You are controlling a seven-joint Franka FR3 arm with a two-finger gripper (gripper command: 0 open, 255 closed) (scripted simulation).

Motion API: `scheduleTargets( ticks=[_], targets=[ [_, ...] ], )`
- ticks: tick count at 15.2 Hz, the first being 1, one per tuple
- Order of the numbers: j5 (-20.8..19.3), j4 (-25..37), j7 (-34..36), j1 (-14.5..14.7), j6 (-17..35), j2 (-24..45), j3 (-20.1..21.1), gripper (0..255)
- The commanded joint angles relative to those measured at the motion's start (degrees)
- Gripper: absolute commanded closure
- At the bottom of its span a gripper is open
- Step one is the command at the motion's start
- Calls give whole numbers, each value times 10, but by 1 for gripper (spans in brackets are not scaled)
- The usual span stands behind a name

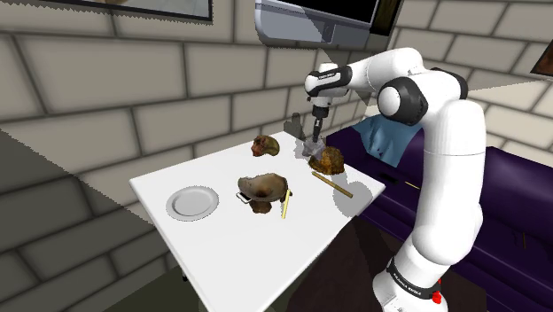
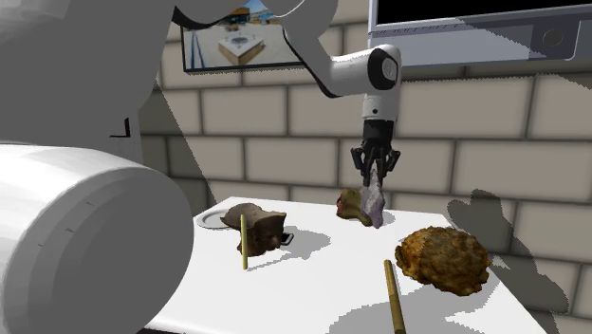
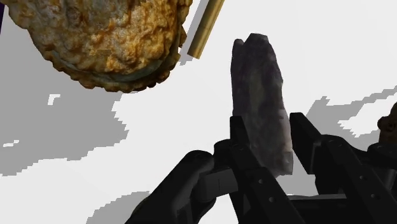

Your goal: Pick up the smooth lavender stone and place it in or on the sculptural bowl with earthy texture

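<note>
Gripping the grey-mauve stone [image 3: 261, 102] above the bench [image 1: 221, 253], the closed jaws must next carry it over the brown bowl [image 1: 264, 188].

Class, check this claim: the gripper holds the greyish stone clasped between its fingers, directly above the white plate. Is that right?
Not quite. The gripper holds the greyish stone clasped, but near the bumpy golden-brown lump; the white plate lies far across the table, as the shoulder view shows.
</note>
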Motion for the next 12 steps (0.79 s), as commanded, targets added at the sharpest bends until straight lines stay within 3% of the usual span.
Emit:
scheduleTargets(
  ticks=[1, 12],
  targets=[
    [-1, 12, 0, -1, -14, -2, -1, 255],
    [-8, 80, 5, -4, -93, -14, -5, 255]
  ],
)
